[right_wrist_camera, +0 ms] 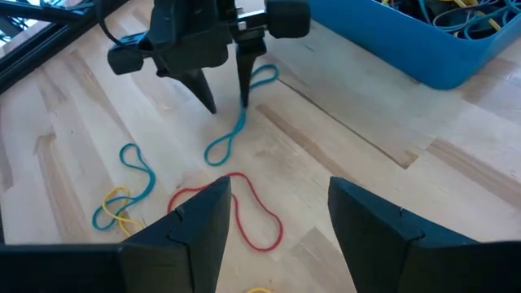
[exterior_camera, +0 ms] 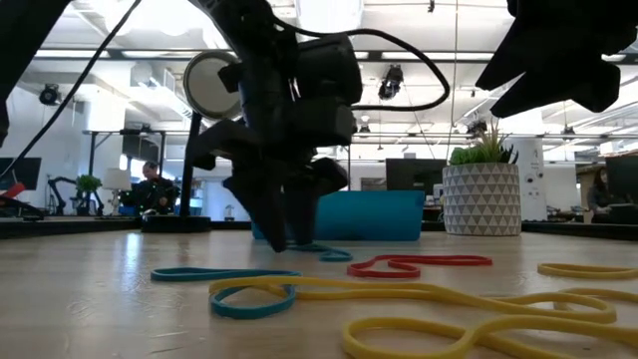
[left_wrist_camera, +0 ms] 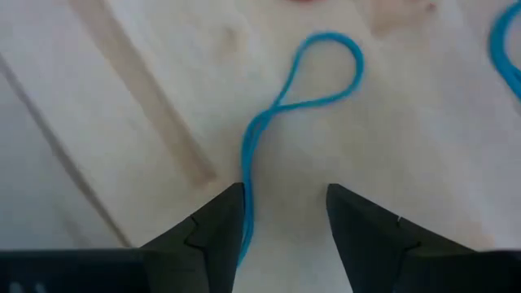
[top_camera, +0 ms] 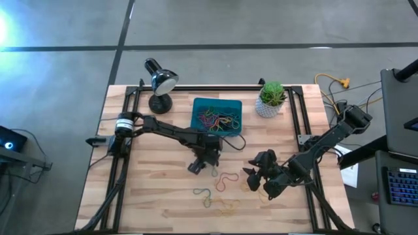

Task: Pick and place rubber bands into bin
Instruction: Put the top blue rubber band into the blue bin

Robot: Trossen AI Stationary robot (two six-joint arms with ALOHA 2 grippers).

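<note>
The left gripper (top_camera: 210,163) stands point-down on the wooden table (top_camera: 144,202), just at 6 o'clock of the teal bin (top_camera: 217,114), and its 2 fingers are apart with a twisted blue rubber band (right_wrist_camera: 236,130) running up against the inner side of one finger (left_wrist_camera: 216,232); nothing is clamped yet. I judge it is set this way so the tips can straddle the thin strand and pinch it flat off the boards, since a loop this slack offers no edge to hook. The bin sits at 12 o'clock of the table's middle, between the desk lamp (top_camera: 160,81) at its 9 o'clock and the potted plant (top_camera: 272,99) at its 3 o'clock, and it already holds a tangle of mixed bands. Loose bands remain on the wood: a red one (right_wrist_camera: 244,207) at 4 o'clock of the left gripper, and a blue and yellow cluster (right_wrist_camera: 122,199) toward 6 o'clock. The right gripper (top_camera: 261,173) waits at 3 o'clock of these, fingers wide apart and empty, probably held back to leave the left arm a clear lift toward the bin.
</note>
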